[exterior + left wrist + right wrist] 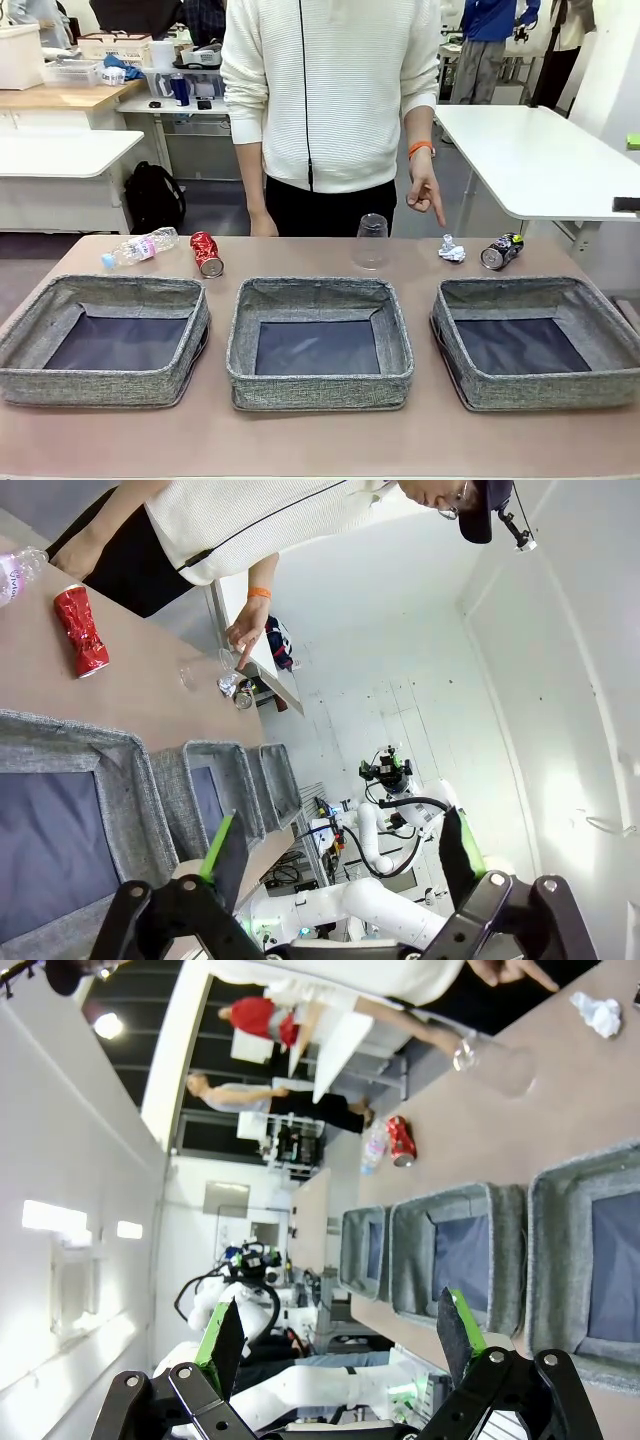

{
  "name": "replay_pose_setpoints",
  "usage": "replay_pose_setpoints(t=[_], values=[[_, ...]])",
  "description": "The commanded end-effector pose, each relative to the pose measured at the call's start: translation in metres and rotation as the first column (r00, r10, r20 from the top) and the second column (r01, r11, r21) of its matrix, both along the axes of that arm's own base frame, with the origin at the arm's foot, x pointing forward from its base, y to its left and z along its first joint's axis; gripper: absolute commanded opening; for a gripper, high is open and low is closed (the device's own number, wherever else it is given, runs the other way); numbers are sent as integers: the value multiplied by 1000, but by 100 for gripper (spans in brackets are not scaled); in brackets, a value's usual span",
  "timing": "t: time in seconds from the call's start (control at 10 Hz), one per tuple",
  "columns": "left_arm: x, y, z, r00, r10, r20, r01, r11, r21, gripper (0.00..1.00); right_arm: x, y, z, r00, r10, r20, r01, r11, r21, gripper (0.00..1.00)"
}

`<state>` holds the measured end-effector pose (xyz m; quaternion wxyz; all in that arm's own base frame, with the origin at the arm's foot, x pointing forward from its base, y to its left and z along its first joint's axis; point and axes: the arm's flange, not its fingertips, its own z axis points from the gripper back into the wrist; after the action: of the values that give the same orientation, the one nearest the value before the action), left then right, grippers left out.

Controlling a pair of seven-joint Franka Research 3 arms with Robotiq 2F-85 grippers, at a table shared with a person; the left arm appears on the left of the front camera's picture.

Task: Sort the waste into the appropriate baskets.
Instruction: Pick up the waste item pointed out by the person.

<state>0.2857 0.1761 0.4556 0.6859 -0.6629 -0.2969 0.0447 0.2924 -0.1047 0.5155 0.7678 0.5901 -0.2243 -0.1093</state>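
Closest to the front camera stand 3 grey baskets in a row, the left basket [95, 386], the middle basket [320, 388] and the right basket [550, 392], all with bare dark floors, so no sorting is done yet. Behind them the waste lies along the far edge: the clear bottle [138, 248] touching or just beside the red can [206, 253] on the left, the clear cup [371, 241] upside down in the middle, and the white scrap [451, 249] just beside the dark can [501, 251] on the right. The person's hand [426, 192] points down at the scrap, so that is probably the first pick. The left gripper [338, 832] and the right gripper [338, 1308] both hang above the table with fingers spread wide and nothing between them. The right arm is the nearer one. It should come straight down with 1 finger on each side of the scrap, stay off the dark can, and wait until the hand is out of the way. Nothing marks which basket suits the scrap.
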Motion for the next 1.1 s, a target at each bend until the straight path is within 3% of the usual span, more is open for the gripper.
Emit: replay_pose_setpoints(t=[0.0,0.2,0.3,0.4,0.5,0.6,0.8,0.9,1.0], values=[[1,1,2,999,2,32,-2,1000,-8,100,4,0,2,999,5,35,-5,1000,6,100],[1,1,2,999,2,32,-2,1000,-8,100,0,0,0,1000,0,0,0,1000,0,100],[1,1,2,999,2,32,-2,1000,-8,100,35,41,4,996,-45,-72,15,929,-369,100],[1,1,2,999,2,32,-2,1000,-8,100,68,77,6,995,28,-92,-69,871,-486,100],[1,1,2,999,2,32,-2,1000,-8,100,100,110,-3,990,72,-125,-134,775,-618,100],[1,1,2,999,2,32,-2,1000,-8,100,132,136,-17,994,-47,-98,-45,638,-769,100],[1,1,2,999,2,32,-2,1000,-8,100,162,171,-38,997,-82,-10,29,459,-888,100],[1,1,2,999,2,32,-2,1000,-8,100,154,160,-31,993,-104,-49,2,444,-896,100],[1,1,2,999,2,32,-2,1000,-8,100,142,186,-31,999,32,15,-7,598,-801,100]])
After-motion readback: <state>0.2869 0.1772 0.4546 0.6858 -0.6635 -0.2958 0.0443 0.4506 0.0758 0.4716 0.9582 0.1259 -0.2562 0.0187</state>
